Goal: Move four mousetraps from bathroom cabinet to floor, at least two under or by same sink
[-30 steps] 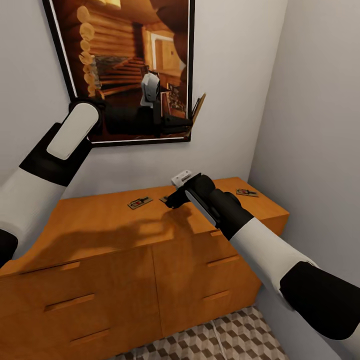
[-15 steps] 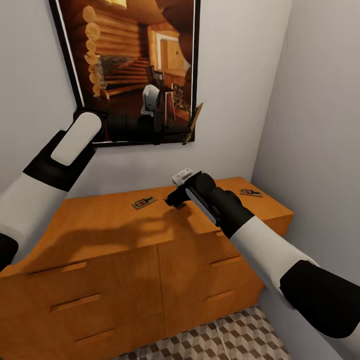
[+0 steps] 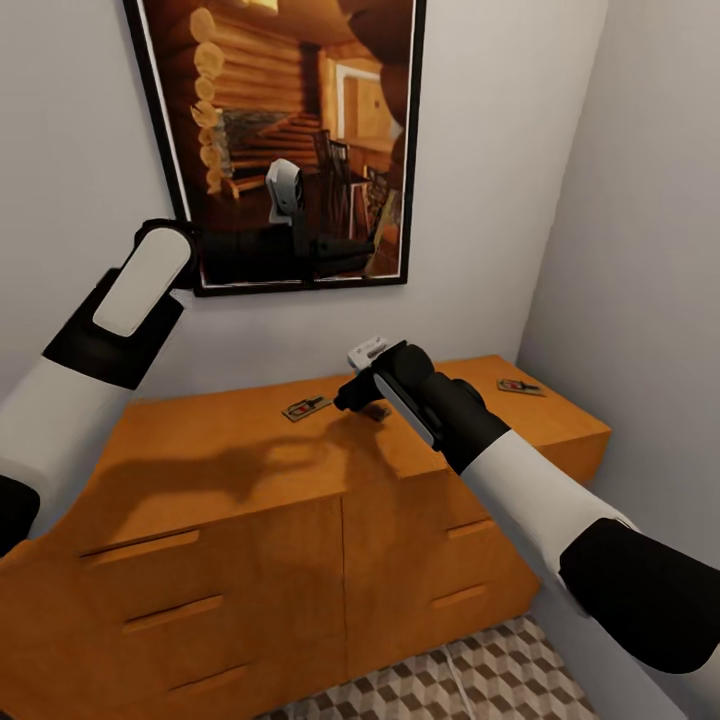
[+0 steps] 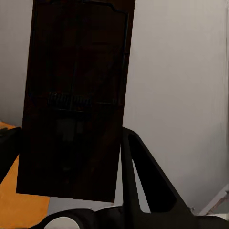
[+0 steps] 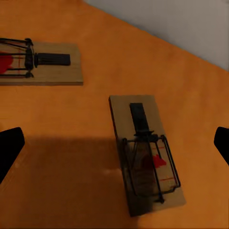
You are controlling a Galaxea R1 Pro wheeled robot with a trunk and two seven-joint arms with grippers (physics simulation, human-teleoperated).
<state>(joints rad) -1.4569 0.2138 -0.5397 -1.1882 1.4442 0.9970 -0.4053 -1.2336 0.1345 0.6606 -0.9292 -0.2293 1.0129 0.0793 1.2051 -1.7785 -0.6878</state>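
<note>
Two mousetraps lay on the cabinet beneath the spread right gripper, which had held position while the view shifted; left gripper clamped another.

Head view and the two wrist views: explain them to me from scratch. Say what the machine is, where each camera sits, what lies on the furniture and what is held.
This is a simulated two-armed robot. The head view looks down from its head: the left arm is raised near a framed picture, and the right arm reaches over an orange cabinet. On the cabinet top lie flat mousetraps, one near the middle and one by the right end.

Each wrist view comes from a camera near that arm's jaws. The left wrist view shows a dark mousetrap gripped in the left jaws. In the right wrist view the right jaws stand open above a third trap, not touching it.
</note>
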